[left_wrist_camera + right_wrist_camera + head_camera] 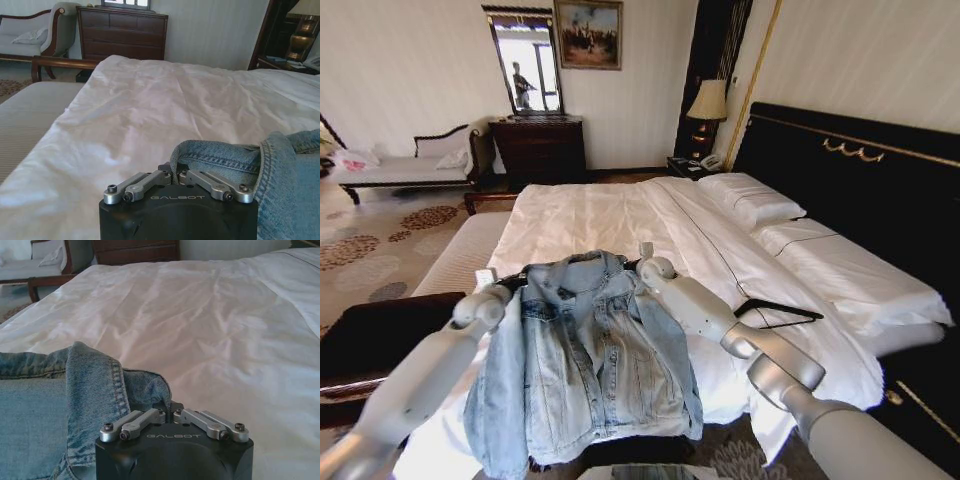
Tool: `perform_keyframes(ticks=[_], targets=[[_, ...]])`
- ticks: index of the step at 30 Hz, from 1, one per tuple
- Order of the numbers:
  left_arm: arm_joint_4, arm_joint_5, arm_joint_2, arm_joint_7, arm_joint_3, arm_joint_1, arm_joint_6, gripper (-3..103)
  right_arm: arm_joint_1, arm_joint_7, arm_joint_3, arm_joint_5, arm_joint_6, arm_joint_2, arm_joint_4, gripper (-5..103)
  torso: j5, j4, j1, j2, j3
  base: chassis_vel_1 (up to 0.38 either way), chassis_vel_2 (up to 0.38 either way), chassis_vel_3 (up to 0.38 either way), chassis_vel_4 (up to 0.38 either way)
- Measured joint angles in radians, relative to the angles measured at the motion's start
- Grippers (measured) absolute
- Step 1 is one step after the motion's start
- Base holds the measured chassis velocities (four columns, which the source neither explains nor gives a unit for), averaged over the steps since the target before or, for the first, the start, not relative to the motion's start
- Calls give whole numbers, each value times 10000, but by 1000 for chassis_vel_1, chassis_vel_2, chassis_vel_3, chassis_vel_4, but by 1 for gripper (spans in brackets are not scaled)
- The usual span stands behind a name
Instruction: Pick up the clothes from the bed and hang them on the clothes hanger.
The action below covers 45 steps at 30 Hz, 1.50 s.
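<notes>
Denim jacket [585,370] is held up by both arms at the near side of the bed [620,215], front facing the head camera, collar at top, body and sleeves hanging down over the bed's near edge.

Left gripper [488,280]: at the jacket's left shoulder. In the left wrist view the left gripper [177,176] has its fingers closed together with a fold of denim pinched between them.

Right gripper [645,255]: at the right shoulder. In the right wrist view the right gripper [167,412] is likewise clamped on a fold of the shoulder seam.

Clothes hanger [777,312]: black, lying flat on the white sheet to the robot's right, just beyond the right forearm, well apart from the jacket. Nothing touches it.

Step in hand, as judged: pick-up is done, jacket lifted and spread between the two grips. Hanging not yet begun.

Next move calls for: getting the hanger inside the shoulders. Both grippers are occupied, so one must let go or the jacket must be laid down near the hanger first. Releasing one shoulder would let the garment swing and bunch to one side.
</notes>
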Motion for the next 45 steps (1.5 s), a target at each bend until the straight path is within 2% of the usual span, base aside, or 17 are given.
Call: perform_keyframes(ticks=[7,11,14,20,29,30,32,33,34,35,37,42,43,45], targets=[[835,235,-372,162,405,-420,-146,2,-28,-452,50,-546,404,311,-769,2,2,1,2,0,1,0,0,0,0],[1548,388,-755,292,809,-805,-298,2,-4,-626,178,-975,673,748,-1679,2,2,4,0,0,0,0,0,0,0],[2381,690,-1310,385,1140,-1194,-498,2,62,-826,366,-1486,938,1257,-2677,2,0,0,0,1,0,0,0,0,0],[3391,1169,-1691,474,1203,-1484,-829,2,182,-1117,702,-2090,1537,2017,-3699,2,-2,0,2,0,1,0,0,0,0],[3615,1248,-1639,688,1120,-1526,-885,0,352,-1343,972,-2816,1822,2616,-4469,1,-2,1,0,1,-1,0,0,0,0],[3553,1256,-1674,705,1070,-1499,-877,6,351,-1343,989,-2855,1821,2616,-4486,1,-2,1,1,1,0,0,0,0,0],[3475,1257,-1710,706,1020,-1476,-844,6,343,-1343,1001,-2885,1822,2615,-4493,1,-2,0,1,1,-1,0,0,0,0],[3353,1284,-1758,709,965,-1439,-796,16,327,-1343,1005,-2917,1821,2616,-4493,11,-1,0,1,1,-1,0,0,0,0],[3296,1320,-1780,710,942,-1420,-763,16,312,-1343,1005,-2937,1825,2616,-4487,16,-1,-1,0,1,-1,0,0,0,0],[3234,1397,-1797,709,908,-1391,-712,22,277,-1357,990,-2945,1847,2616,-4427,21,-2,-2,0,1,-1,0,0,0,0],[3218,1425,-1797,708,898,-1382,-686,22,267,-1368,981,-2945,1858,2616,-4394,21,-1,-2,0,1,-1,0,0,0,0],[2941,1674,-1512,677,477,-1057,-540,49,168,-1487,799,-2788,2103,2242,-3693,49,-1,0,1,1,-1,0,0,0,0],[2941,1674,-1512,677,477,-1057,-540,49,168,-1487,799,-2788,2103,2242,-3693,49,-1,0,1,1,-1,0,0,0,0],[2446,1626,-1322,581,20,-716,-566,60,103,-1425,703,-2756,2182,1951,-3200,61,-1,4,1,1,-1,0,0,0,0]])
